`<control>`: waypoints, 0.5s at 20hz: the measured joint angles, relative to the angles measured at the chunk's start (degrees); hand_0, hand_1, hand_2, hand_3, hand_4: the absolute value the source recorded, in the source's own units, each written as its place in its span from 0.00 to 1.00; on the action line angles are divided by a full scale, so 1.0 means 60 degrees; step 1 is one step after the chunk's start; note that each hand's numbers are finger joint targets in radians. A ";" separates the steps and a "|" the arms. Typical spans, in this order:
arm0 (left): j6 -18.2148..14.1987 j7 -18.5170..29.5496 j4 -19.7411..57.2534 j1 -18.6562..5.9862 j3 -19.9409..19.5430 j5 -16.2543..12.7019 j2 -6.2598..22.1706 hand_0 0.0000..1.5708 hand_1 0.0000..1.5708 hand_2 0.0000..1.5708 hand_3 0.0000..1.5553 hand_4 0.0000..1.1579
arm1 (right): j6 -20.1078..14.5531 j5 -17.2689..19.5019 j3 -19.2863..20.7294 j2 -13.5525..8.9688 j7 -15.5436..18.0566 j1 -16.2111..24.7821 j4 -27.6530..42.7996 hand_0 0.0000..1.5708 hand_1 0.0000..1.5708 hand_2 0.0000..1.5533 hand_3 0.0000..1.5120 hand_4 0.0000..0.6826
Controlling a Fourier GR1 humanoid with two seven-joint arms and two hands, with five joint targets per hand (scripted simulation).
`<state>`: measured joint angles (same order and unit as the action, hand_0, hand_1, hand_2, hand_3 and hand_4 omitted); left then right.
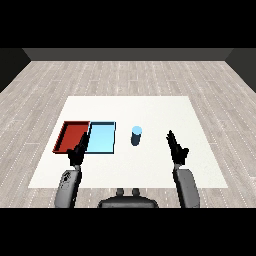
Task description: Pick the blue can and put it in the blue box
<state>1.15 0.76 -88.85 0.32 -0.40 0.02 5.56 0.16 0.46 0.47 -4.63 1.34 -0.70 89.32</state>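
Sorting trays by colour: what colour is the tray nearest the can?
Light blue tray, seen in head view.

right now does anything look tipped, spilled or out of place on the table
Nothing stands out. The blue can stands upright on the white table, right of the light blue tray. The red tray lies beside it. Both hands are open, holding nothing.
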 measured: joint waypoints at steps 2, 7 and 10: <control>-0.0033 -0.0021 -0.0039 0.0009 -0.0028 0.0072 -0.0049 0.00 0.00 0.00 0.00 0.00 | 0.0137 -0.0032 0.0108 -0.0070 -0.0005 -0.0007 -0.0032 0.00 0.00 0.00 0.00 0.00; -0.0045 0.0297 -0.0298 -0.0049 -0.0041 0.0086 -0.0202 0.00 0.00 0.00 0.00 0.00 | 0.0853 -0.0550 0.0484 -0.0323 0.0198 -0.0093 -0.0052 0.00 0.00 0.00 0.00 0.00; 0.0142 0.1345 -0.0636 -0.0129 -0.0132 -0.0147 -0.0261 0.00 0.00 0.00 0.00 0.00 | 0.1629 -0.1513 0.0773 -0.0352 0.0758 -0.0186 0.0132 0.00 0.00 0.00 0.00 0.00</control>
<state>2.00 8.83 -92.66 -0.45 -1.19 -0.86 3.99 9.94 -8.62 5.11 -6.75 5.89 -1.82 90.11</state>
